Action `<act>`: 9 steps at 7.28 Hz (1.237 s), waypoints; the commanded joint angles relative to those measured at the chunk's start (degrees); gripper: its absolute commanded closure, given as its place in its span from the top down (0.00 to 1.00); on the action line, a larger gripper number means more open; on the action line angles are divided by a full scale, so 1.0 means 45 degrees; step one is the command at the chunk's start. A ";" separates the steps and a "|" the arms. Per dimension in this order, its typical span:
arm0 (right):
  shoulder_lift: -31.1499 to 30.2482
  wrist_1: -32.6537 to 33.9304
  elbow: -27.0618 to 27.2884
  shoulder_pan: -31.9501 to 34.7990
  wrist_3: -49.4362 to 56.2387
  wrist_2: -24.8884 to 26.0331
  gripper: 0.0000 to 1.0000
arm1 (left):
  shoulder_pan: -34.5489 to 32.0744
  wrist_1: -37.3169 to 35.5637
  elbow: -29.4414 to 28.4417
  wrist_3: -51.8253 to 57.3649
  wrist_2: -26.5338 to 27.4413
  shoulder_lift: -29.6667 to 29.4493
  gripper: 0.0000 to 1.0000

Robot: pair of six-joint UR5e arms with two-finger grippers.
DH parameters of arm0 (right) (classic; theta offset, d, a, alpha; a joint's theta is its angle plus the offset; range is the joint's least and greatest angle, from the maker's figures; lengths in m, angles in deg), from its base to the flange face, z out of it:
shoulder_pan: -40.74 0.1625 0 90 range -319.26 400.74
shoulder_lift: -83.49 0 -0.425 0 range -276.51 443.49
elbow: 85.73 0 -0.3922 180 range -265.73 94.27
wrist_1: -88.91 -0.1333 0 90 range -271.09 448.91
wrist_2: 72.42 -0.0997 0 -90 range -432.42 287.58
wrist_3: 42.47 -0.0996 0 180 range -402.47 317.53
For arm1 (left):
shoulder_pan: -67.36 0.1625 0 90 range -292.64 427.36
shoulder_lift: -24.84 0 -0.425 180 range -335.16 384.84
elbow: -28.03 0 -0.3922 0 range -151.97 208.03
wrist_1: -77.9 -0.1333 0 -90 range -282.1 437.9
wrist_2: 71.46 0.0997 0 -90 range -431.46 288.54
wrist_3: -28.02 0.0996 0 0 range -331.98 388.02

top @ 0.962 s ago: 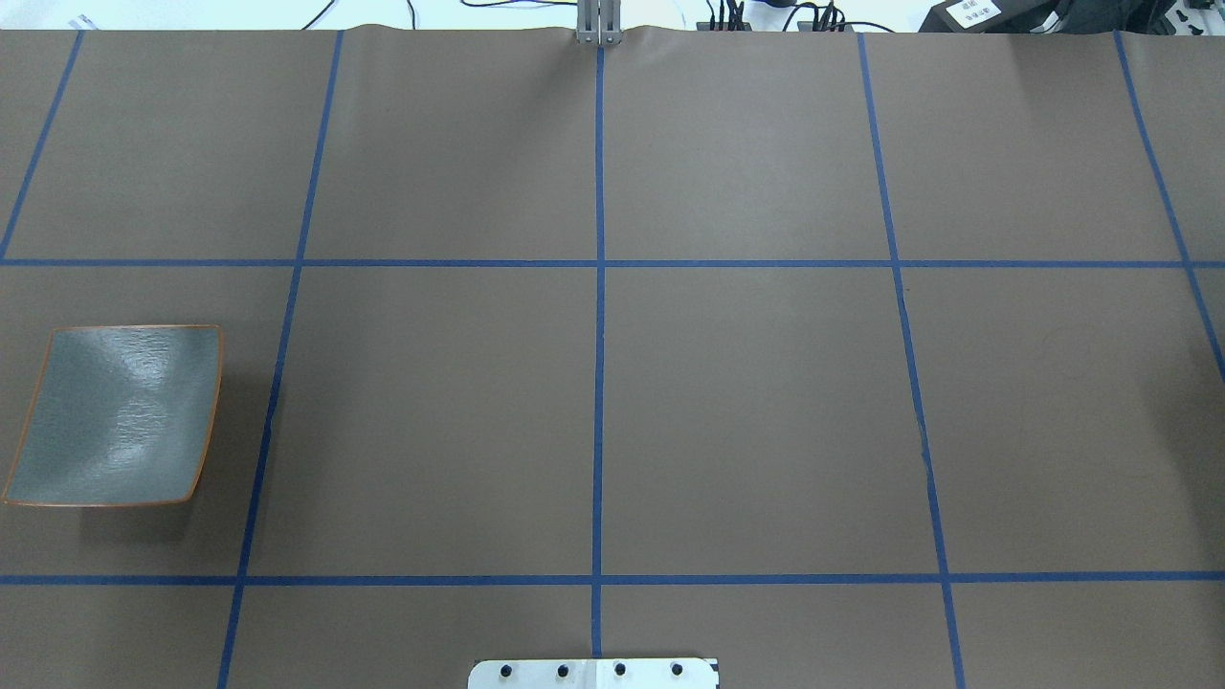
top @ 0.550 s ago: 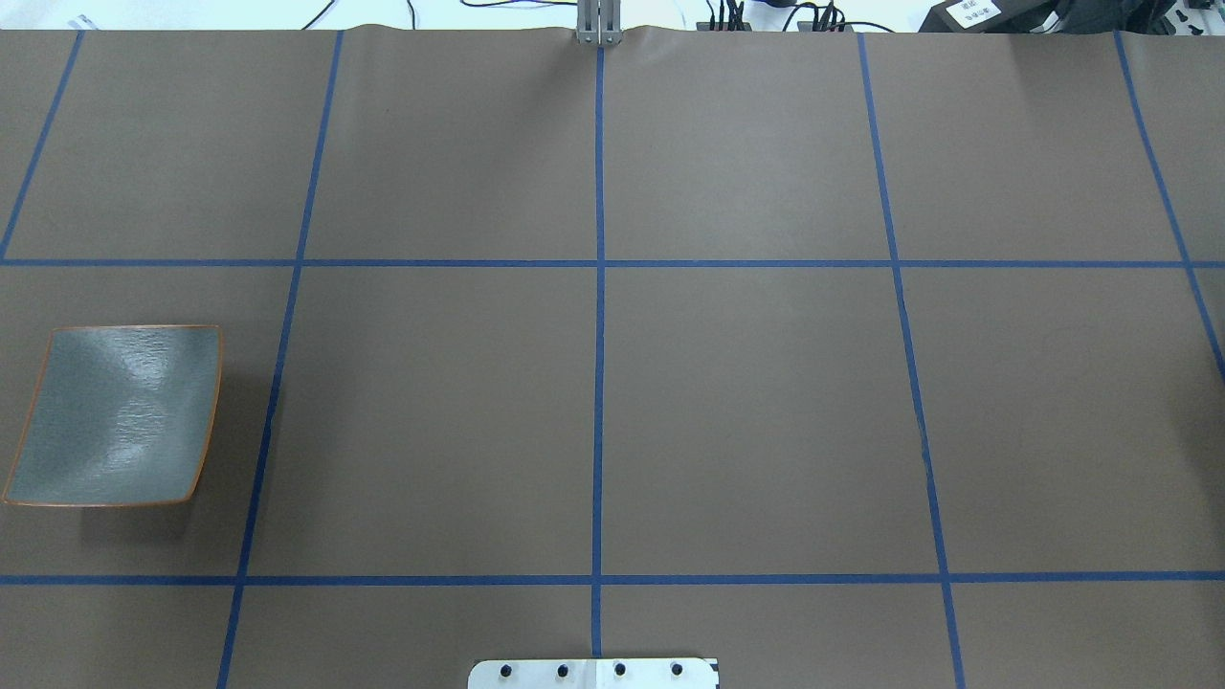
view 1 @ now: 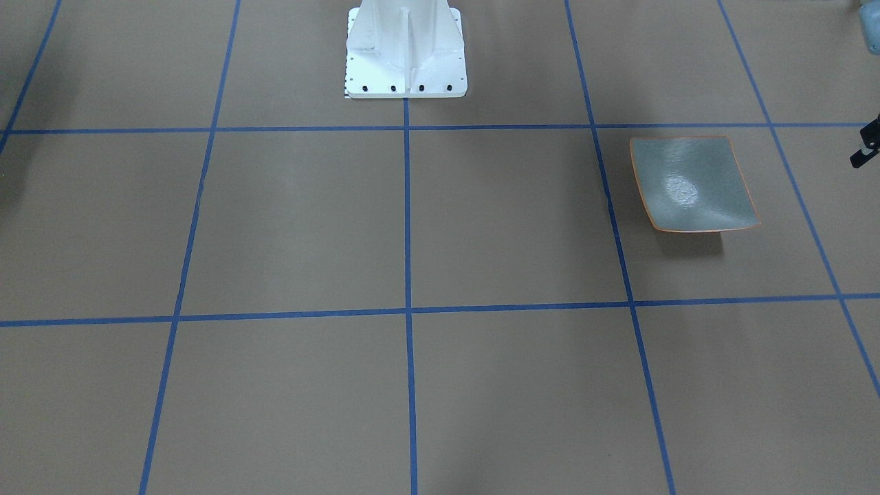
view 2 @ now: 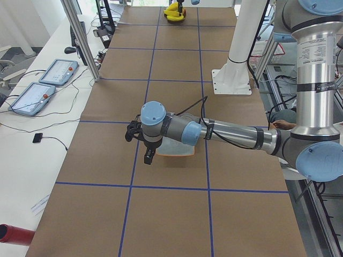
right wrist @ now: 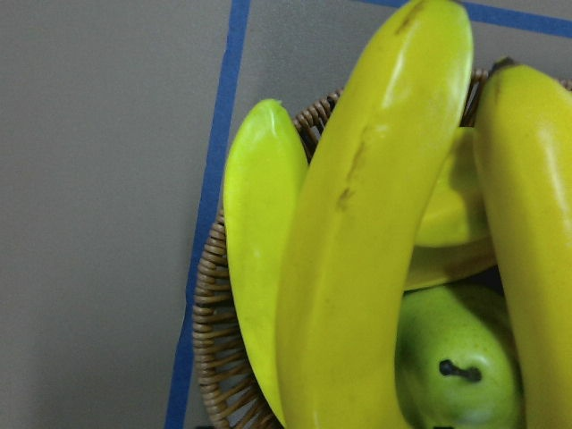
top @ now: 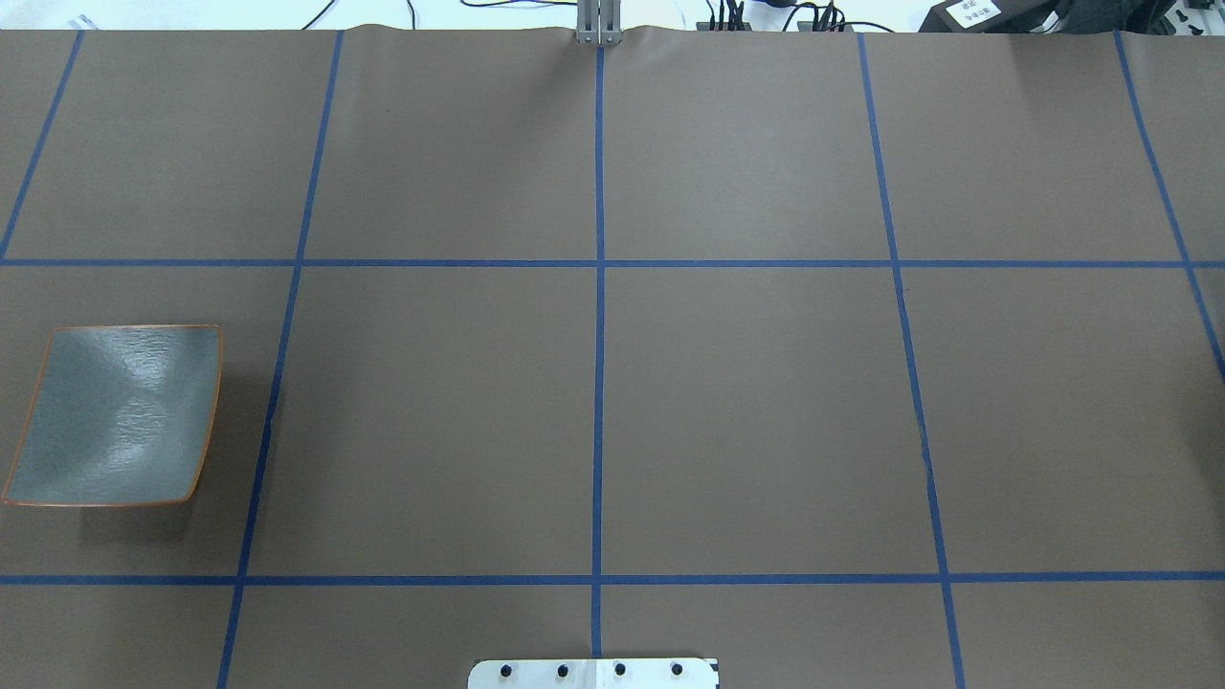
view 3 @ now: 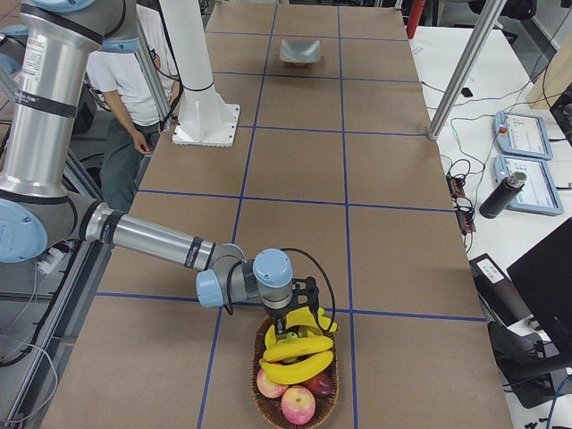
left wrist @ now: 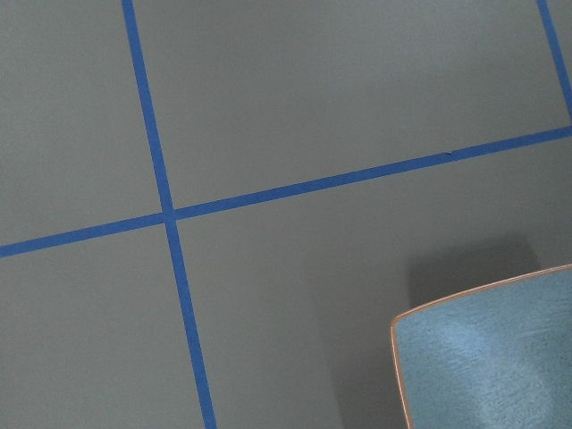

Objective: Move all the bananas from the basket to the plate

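Bananas (view 3: 299, 353) lie heaped in the basket (right wrist: 210, 357) at the right end of the worktop (top: 746, 402), over apples (view 3: 298, 404) and a pear (right wrist: 456, 366). They are bright yellow, smooth and curved. We think the right gripper (view 3: 301, 308) hangs just above them to take the top one, while the left gripper (view 2: 149, 155) hovers by the bare plate (top: 115, 411). Both grippers are apart.
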 commanded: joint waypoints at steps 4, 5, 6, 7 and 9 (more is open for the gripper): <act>0.0111 -0.0012 -0.0008 -0.0008 0.0101 0.0035 0.09 | 0.0000 0.0000 -0.0037 0.0015 0.0025 0.0026 1.00; 0.0111 -0.0012 0.0031 -0.0008 0.0121 0.0016 0.00 | 0.0000 0.0000 -0.0037 0.0015 0.0025 0.0026 1.00; 0.0111 -0.0012 0.0167 0.0011 0.0082 -0.0081 0.00 | 0.0000 0.0000 -0.0037 0.0015 0.0025 0.0026 1.00; 0.0073 0.0007 0.0536 0.0031 0.0062 -0.0140 0.00 | 0.0000 0.0000 -0.0037 0.0015 0.0006 0.0026 1.00; -0.0064 0.0085 0.0986 0.0089 0.0082 -0.0237 0.00 | 0.0000 0.0000 -0.0017 0.0015 0.0005 0.0026 1.00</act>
